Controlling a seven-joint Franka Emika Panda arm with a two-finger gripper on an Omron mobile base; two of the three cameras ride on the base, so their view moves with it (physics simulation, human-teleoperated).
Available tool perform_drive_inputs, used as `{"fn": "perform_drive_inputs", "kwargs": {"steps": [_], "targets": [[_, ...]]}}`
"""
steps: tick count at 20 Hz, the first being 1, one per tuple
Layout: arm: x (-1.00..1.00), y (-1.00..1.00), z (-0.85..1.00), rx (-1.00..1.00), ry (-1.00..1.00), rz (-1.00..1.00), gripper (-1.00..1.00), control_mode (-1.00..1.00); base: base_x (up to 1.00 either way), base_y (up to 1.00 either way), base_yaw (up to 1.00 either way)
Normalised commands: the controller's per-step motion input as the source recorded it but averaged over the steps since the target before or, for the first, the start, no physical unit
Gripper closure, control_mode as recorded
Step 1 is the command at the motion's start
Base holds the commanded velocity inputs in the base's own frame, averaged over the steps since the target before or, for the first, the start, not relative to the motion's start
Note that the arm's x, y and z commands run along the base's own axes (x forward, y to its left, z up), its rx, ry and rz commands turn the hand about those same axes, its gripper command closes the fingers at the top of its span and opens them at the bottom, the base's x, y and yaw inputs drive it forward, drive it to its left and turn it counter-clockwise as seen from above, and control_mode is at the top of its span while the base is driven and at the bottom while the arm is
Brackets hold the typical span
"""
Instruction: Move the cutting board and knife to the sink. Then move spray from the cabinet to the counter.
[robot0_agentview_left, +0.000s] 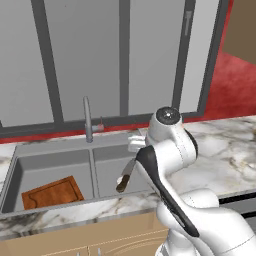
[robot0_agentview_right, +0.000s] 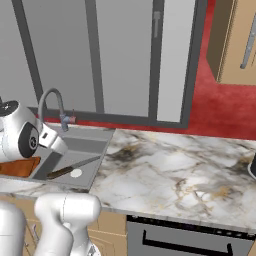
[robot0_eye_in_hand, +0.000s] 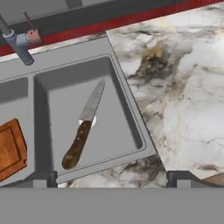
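While the gripper (robot0_eye_in_hand: 109, 180) is hanging above the near edge of the sink (robot0_eye_in_hand: 127, 105) with its jaws spread wide and nothing between them, the knife (robot0_eye_in_hand: 83, 127) is lying flat in the right basin, brown handle nearest, blade pointing toward the back wall and crossing the drain. Beside it, the cutting board (robot0_agentview_left: 52, 192) is resting in the left basin. Farther back, the faucet (robot0_agentview_left: 88, 120) is standing behind the divider, and the counter (robot0_agentview_right: 175, 170) is stretching off to the right.
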Motion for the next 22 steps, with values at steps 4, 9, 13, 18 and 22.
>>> {"fn": "perform_drive_inputs", "kwargs": {"steps": [4, 9, 13, 18, 22], "targets": [[-0.07, 0.00, -0.01, 0.00, 0.00, 0.00, -1.00, -1.00, 0.00, 0.00, 0.00], [-0.40, -0.16, -0.10, 0.00, 0.00, 0.02, -1.00, 1.00, -0.60, -0.29, 0.02], [0.00, 0.00, 0.00, 0.00, 0.00, 0.00, -1.00, 1.00, -0.73, -0.67, 0.00], [0.00, 0.00, 0.00, 0.00, 0.00, 0.00, -1.00, 1.00, -0.15, -0.98, 0.00], [0.00, 0.00, 0.00, 0.00, 0.00, 0.00, -1.00, 1.00, -0.05, -1.00, 0.00]]}}
